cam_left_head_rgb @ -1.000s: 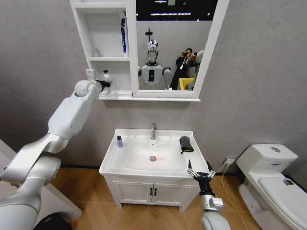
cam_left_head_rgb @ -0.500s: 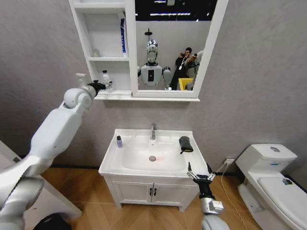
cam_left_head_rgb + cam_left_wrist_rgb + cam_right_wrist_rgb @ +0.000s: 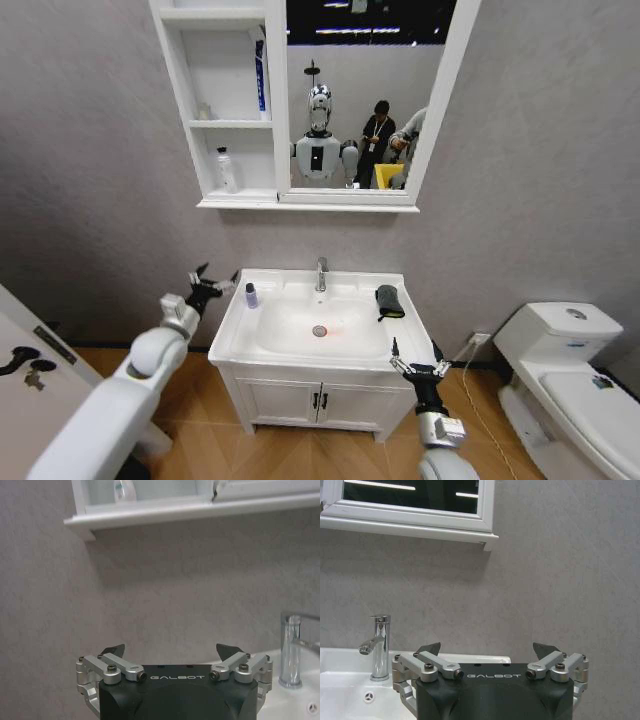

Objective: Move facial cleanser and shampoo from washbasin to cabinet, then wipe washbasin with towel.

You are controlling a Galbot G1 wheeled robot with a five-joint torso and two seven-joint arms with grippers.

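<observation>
left gripper (image 3: 213, 281) spread and empty off the white ceramic washbasin (image 3: 300, 352)'s left edge, near a small dark bottle (image 3: 249, 295) at its back-left corner. right gripper (image 3: 419, 362) spread, waiting at the front-right corner. dark grey bunched towel (image 3: 388, 301) lies on the right rim. white bottle (image 3: 227, 170) stands on the white wall cabinet (image 3: 190, 90)'s lower shelf.

One washbasin (image 3: 300, 345) with one chrome tap (image 3: 320, 274) at 12 o'clock on its rim and one drain (image 3: 319, 330) in the bowl. On the rim lie two things: one small dark bottle (image 3: 250, 295) at 10 o'clock and one towel (image 3: 389, 301) at 2 o'clock. One cabinet (image 3: 180, 100) hangs above, with one mirror panel (image 3: 360, 100) and one column of shelves; on those shelves stand one white bottle (image 3: 228, 171) and one blue and white tube (image 3: 258, 75). Two claws: the left claw (image 3: 212, 282), spread wide, and the right claw (image 3: 417, 359), spread wide. One toilet (image 3: 565, 380). One two-door vanity (image 3: 318, 400).
</observation>
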